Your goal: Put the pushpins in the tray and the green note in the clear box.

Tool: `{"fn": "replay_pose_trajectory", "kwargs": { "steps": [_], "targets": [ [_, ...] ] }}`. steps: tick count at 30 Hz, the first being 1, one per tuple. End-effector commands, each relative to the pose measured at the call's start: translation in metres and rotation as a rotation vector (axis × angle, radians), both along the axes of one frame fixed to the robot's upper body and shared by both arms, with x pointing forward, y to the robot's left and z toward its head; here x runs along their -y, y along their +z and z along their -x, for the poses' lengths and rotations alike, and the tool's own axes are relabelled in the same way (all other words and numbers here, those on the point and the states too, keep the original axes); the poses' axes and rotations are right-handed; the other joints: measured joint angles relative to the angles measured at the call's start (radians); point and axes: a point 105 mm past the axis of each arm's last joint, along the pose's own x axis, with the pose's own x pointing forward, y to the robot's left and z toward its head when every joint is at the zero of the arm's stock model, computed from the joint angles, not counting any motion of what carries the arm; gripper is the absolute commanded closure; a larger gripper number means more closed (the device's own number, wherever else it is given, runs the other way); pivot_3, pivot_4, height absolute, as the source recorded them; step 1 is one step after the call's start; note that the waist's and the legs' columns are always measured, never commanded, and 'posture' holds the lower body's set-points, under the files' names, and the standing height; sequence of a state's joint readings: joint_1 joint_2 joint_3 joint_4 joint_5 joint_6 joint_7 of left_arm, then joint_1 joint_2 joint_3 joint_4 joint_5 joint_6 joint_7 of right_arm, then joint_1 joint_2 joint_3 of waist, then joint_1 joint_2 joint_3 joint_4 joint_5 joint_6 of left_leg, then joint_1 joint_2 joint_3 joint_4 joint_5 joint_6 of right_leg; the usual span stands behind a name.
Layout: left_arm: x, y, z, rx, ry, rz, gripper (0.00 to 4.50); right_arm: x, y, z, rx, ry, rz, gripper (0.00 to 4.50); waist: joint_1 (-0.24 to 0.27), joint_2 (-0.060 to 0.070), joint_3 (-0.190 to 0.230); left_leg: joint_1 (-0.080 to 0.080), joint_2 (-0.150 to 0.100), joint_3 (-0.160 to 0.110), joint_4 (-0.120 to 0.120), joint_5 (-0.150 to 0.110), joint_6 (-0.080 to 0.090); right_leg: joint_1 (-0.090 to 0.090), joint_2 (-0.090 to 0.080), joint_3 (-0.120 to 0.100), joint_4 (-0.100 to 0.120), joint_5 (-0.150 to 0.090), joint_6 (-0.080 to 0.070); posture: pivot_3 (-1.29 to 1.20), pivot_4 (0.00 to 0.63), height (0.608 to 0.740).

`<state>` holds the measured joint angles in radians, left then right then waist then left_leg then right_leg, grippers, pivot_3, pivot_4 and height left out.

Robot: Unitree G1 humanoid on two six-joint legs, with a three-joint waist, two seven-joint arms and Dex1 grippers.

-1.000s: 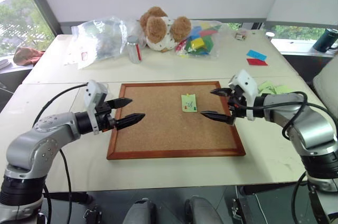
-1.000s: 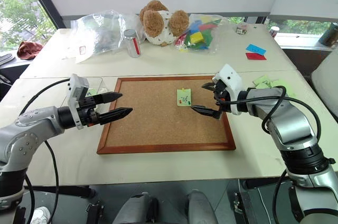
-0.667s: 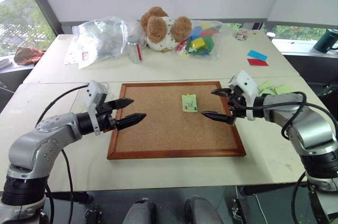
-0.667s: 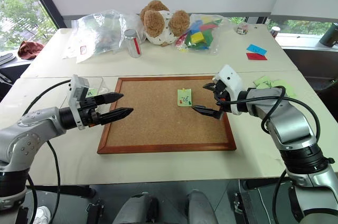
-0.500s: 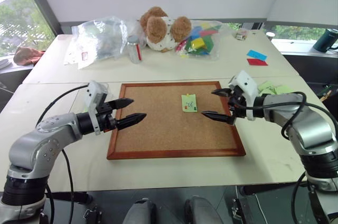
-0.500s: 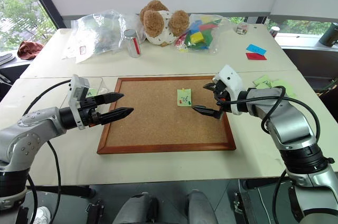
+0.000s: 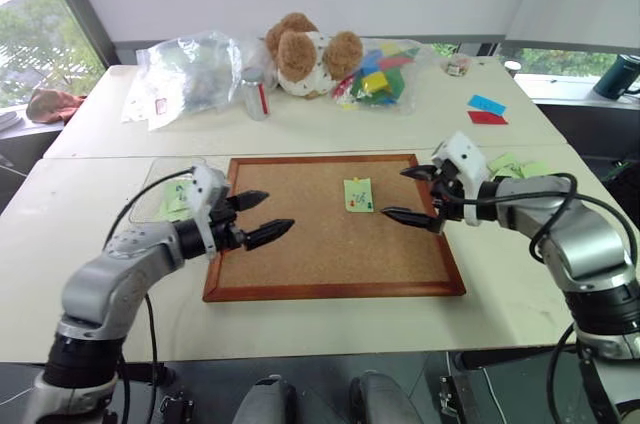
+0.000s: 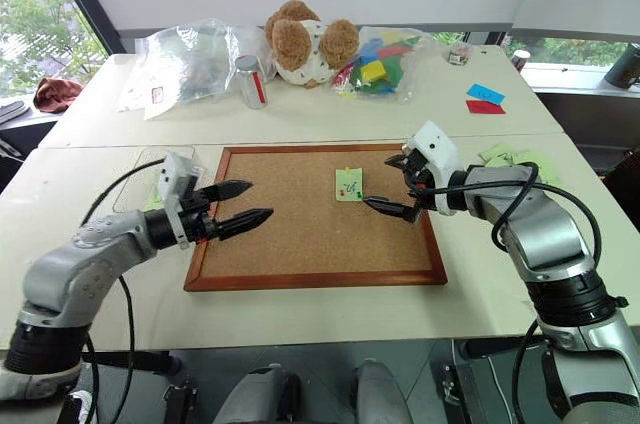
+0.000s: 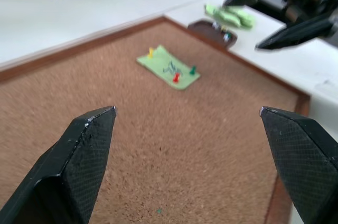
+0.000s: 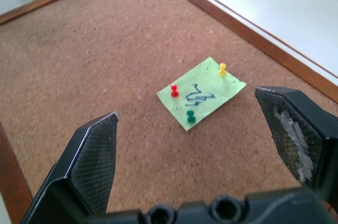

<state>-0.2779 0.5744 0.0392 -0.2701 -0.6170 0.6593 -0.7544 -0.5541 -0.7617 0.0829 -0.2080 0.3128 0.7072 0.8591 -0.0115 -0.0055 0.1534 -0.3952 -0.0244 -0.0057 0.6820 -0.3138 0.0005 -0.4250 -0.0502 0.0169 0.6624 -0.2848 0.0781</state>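
Still pinned: green note flat near centre of corkboard, fixed by red, green and yellow pushpins. Right gripper just beside note, fingers wide and empty; left gripper over board's left side, fingers wide and empty. Brown tray off board's right edge; clear box on tabletop off left edge. Risks: tiny pin heads slipping from fingers and rolling away; note tearing if tugged before all pins out.
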Motion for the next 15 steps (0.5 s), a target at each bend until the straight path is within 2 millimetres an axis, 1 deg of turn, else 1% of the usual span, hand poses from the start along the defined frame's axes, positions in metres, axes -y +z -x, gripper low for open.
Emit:
{"fn": "replay_pose_trajectory", "kwargs": {
  "steps": [1,6,7,9,12,14,15],
  "targets": [
    [0.004,0.001,-0.007,0.059,0.005,-0.029,1.76,-0.006,0.012,-0.006,0.054,-0.010,-0.011,0.00,0.000,0.000,0.000,0.000,0.000,0.000,0.000,0.000,0.000,0.000,0.000,0.000,0.000,0.000,0.000,0.00,0.150,0.740],
    [0.015,-0.011,-0.011,0.062,-0.013,-0.043,4.18,-0.011,0.011,-0.019,0.041,-0.056,-0.036,0.00,0.000,0.000,0.000,0.000,0.000,0.000,0.000,0.000,0.000,0.000,0.000,0.000,0.000,0.000,0.000,0.00,0.150,0.740],
    [0.016,-0.012,-0.012,0.063,-0.014,-0.044,4.42,-0.012,0.010,-0.020,0.038,-0.062,-0.038,0.00,0.001,0.000,0.000,0.000,0.000,0.000,0.000,0.000,0.000,0.000,0.000,0.000,0.000,0.000,0.000,0.00,0.150,0.740],
    [0.018,-0.015,-0.014,0.064,-0.013,-0.051,4.42,-0.014,0.009,-0.023,0.033,-0.069,-0.040,0.00,0.001,0.000,0.000,0.000,0.000,0.000,0.000,0.000,0.000,0.000,0.000,0.000,0.000,0.000,0.000,0.00,0.150,0.740],
    [0.022,-0.023,-0.018,0.057,-0.014,-0.074,4.42,-0.018,0.005,-0.033,0.002,-0.113,-0.055,0.00,0.000,0.000,0.000,0.000,0.000,0.000,0.000,0.000,0.000,0.000,0.000,0.000,0.000,0.000,0.000,0.00,0.150,0.740],
    [0.024,-0.029,-0.021,0.040,-0.011,-0.065,4.42,-0.026,0.001,-0.043,-0.023,-0.142,-0.074,0.00,-0.003,0.000,0.000,0.000,0.000,0.000,0.000,0.000,0.000,0.000,0.000,0.000,0.000,0.000,0.000,0.00,0.150,0.740],
    [0.025,-0.035,-0.022,0.028,-0.009,-0.075,4.42,-0.031,-0.002,-0.048,-0.033,-0.146,-0.082,0.00,-0.003,0.000,0.000,0.000,0.000,0.000,0.000,0.000,0.000,0.000,0.000,0.000,0.001,0.000,0.000,0.00,0.150,0.740]
  ]
}}
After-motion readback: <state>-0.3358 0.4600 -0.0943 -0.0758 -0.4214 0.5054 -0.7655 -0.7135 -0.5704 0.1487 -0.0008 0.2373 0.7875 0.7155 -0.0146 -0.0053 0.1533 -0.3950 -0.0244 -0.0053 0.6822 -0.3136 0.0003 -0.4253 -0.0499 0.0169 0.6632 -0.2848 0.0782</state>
